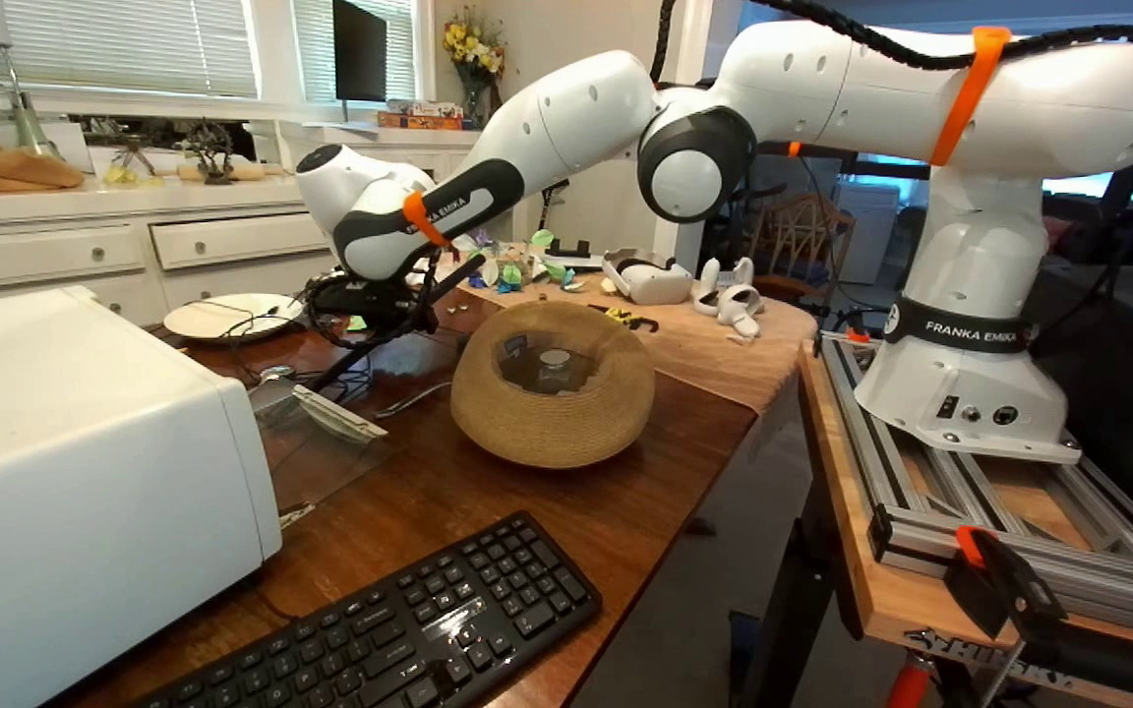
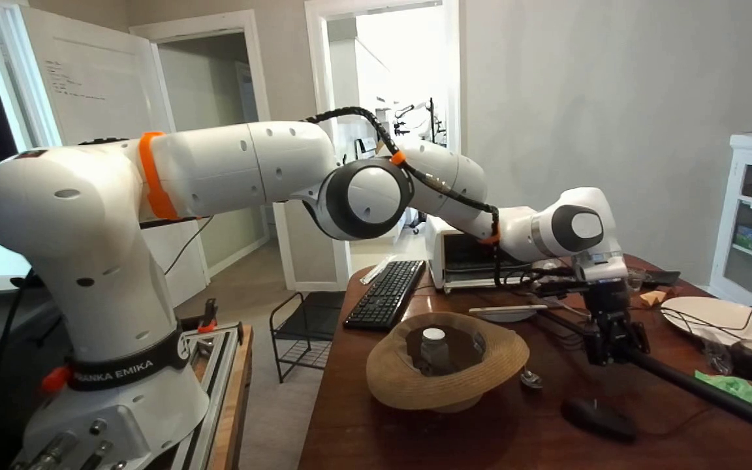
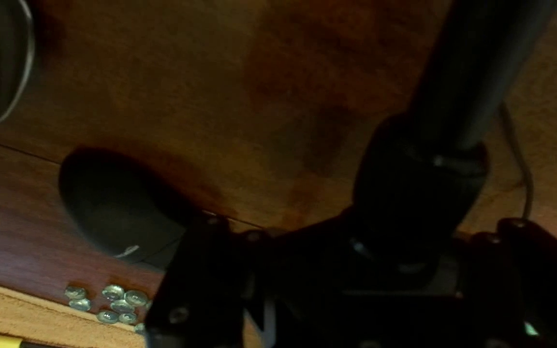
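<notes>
Pale walls (image 2: 585, 98) stand behind a glossy brown desk (image 2: 376, 444), where a straw hat (image 1: 552, 428) sits upturned with a lidded jar (image 2: 435, 356) upright in its hollow. Near the hat, over the desk, the tool (image 2: 617, 347) is clamped on a long black rod (image 2: 696, 385) — the wrist view is too dark to show exactly where the grip meets it. The rod slants past the hat, one end toward a white toaster oven (image 1: 85, 442), the other leaving an exterior view at the edge. Just beside the hat lies a metal utensil (image 2: 531, 380); a black mouse (image 2: 598, 419) is near it too, on the tool's side. White plate (image 2: 709, 307) and green packet (image 2: 732, 386) sit farther from the hat than the tool does. A black keyboard (image 2: 386, 295) lies near the hat — apart from it. Beyond the hat, in an exterior view, a white headset (image 1: 655, 283) and controllers (image 1: 736, 305) rest on a peach cloth (image 1: 704, 359).
</notes>
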Controlling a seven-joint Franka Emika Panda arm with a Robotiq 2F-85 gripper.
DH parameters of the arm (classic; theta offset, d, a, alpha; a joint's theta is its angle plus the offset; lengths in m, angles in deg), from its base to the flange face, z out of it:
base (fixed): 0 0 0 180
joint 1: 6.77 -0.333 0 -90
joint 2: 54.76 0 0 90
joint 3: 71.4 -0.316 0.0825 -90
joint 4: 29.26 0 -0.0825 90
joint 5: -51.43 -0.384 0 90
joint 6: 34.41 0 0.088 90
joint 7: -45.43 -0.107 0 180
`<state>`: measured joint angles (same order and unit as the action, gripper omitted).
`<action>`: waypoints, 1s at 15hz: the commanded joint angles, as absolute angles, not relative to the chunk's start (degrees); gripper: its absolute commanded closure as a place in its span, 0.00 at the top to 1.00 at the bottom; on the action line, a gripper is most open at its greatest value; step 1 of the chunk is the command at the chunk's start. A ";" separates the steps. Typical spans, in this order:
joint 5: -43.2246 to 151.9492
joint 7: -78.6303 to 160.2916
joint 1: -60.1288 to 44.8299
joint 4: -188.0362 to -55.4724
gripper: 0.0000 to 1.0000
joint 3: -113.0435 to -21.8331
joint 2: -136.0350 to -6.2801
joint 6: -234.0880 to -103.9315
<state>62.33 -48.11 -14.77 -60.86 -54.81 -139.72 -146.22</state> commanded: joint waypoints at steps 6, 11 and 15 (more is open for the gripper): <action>62.81 -36.80 -12.60 -51.52 0.00 -56.97 -137.35 -129.39; 60.29 -28.47 -11.71 -53.90 0.00 -60.53 -132.91 -127.06; 55.88 -23.67 -9.44 -54.27 0.00 -65.58 -131.97 -126.77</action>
